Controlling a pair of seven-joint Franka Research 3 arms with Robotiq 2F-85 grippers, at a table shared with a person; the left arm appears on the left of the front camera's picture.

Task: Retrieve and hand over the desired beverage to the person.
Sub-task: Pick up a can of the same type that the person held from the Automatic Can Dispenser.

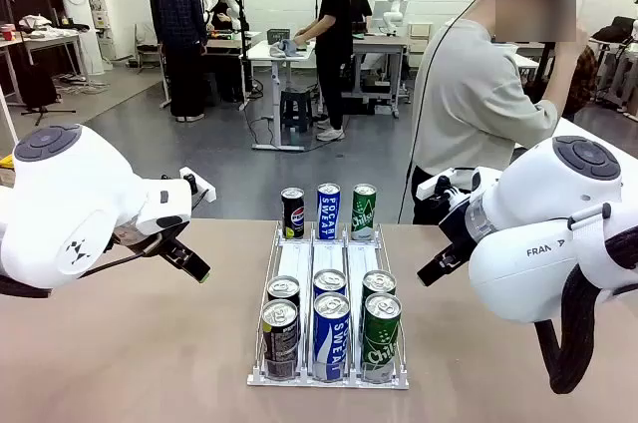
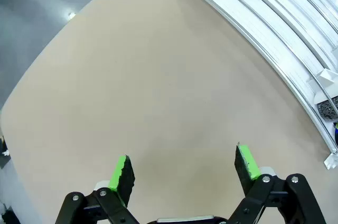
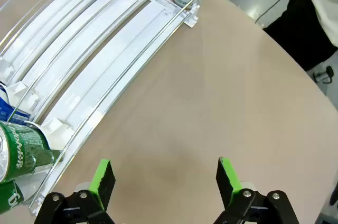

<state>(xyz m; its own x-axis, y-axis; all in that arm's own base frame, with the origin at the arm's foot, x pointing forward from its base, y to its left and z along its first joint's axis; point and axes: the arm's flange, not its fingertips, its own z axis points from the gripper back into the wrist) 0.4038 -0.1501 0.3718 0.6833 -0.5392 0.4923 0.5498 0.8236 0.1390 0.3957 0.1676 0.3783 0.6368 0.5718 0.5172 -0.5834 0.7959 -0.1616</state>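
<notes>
Left gripper (image 2: pixel 182 152): wide apart, empty, beside rack (image 2: pixel 253 18).
Right gripper (image 3: pixel 162 160): likewise agape, empty, opposite side.
Cans (image 1: pixel 331 328): sorted by lane for picking.

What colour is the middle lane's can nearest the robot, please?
The can is blue with white lettering; front view shows it best.

The front camera sits midway along the robot's side, facing across the pale brown tabletop (image 1: pixel 130 343) to the person in a light grey top (image 1: pixel 469 104) at the far side. Both wrist cameras look down at that tabletop from close by. All three views share the white plastic three-lane can rack (image 1: pixel 329 255) (image 2: pixel 274 18) (image 3: pixel 105 49), and each wrist view catches one side of it.
</notes>
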